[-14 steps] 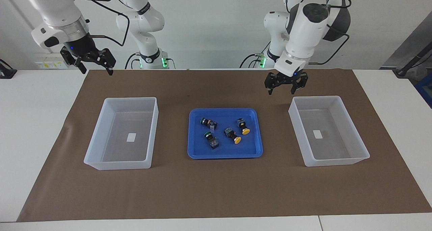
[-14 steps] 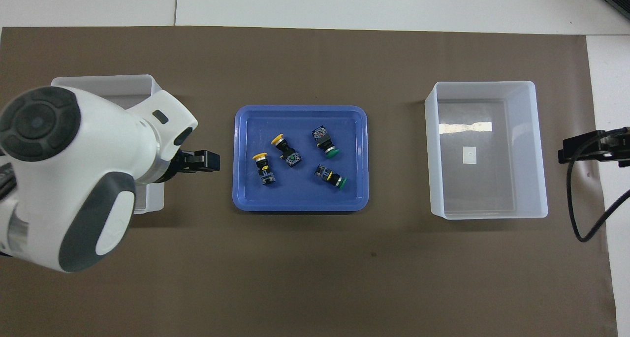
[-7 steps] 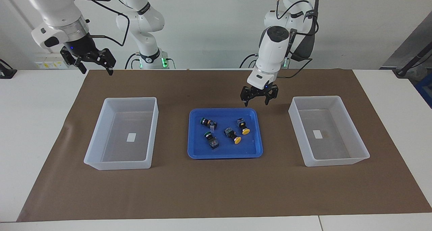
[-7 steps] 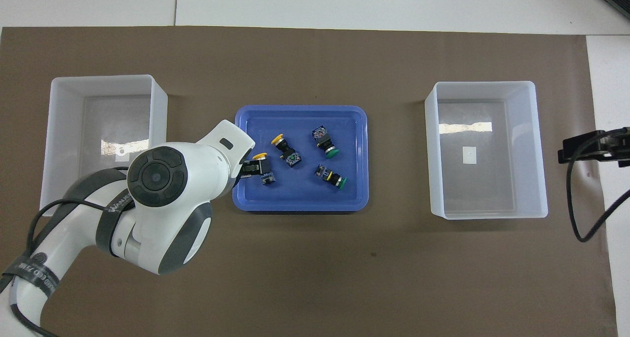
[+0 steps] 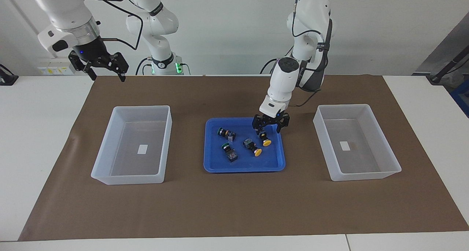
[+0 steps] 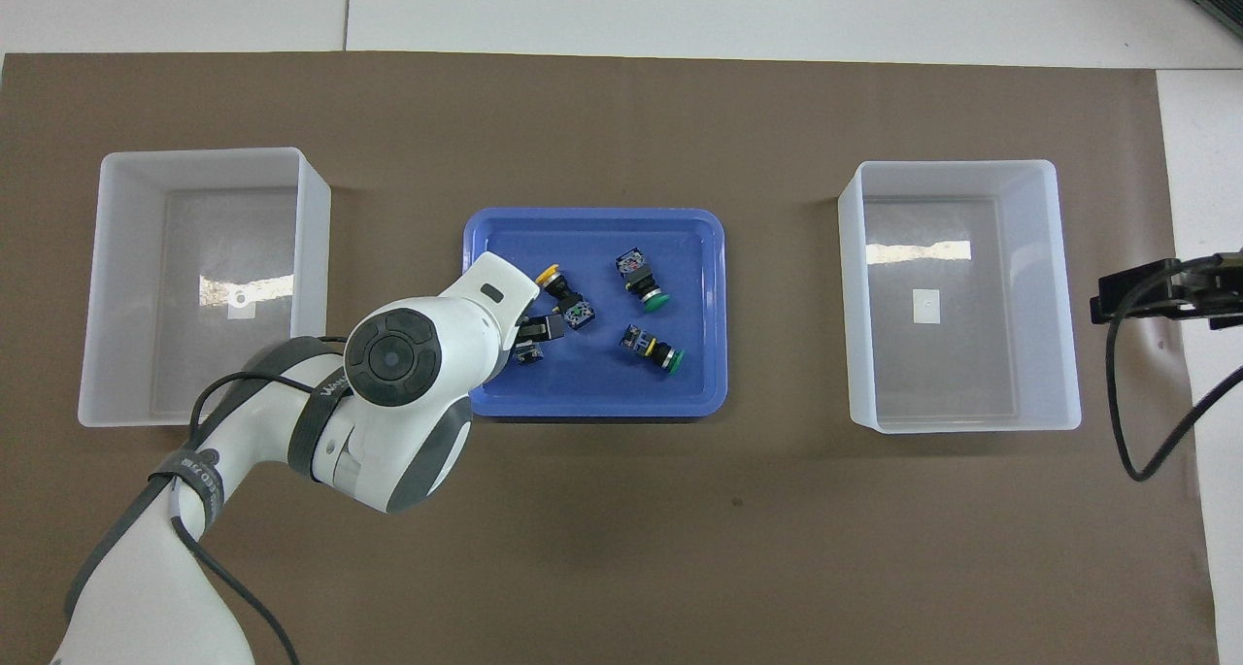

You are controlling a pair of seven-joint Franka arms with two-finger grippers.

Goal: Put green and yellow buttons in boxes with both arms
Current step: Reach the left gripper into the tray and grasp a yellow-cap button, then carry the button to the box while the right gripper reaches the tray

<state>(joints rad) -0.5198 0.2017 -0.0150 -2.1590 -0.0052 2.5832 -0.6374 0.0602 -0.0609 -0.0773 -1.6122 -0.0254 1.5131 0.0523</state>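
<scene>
Two yellow buttons (image 5: 264,139) (image 5: 253,148) and two green buttons (image 5: 223,132) (image 5: 229,151) lie on their sides in the blue tray (image 5: 243,168). My left gripper (image 5: 268,128) hangs open just above the yellow button at the tray's edge toward the left arm's end, not touching it. In the overhead view the left gripper (image 6: 537,333) and wrist cover most of that yellow button (image 6: 527,353). My right gripper (image 5: 106,75) waits open in the air over the mat's side edge near its box. Both boxes (image 5: 126,179) (image 5: 362,176) hold only a white label.
The brown mat (image 5: 234,207) covers the table's middle. One box (image 6: 204,160) stands toward the left arm's end, the other box (image 6: 1063,296) toward the right arm's end, the tray (image 6: 592,408) between them. A black cable (image 6: 1131,432) hangs by the right gripper (image 6: 1117,296).
The left arm swung from beside its box across to the tray and came down over the yellow button. The right gripper barely shifted.
</scene>
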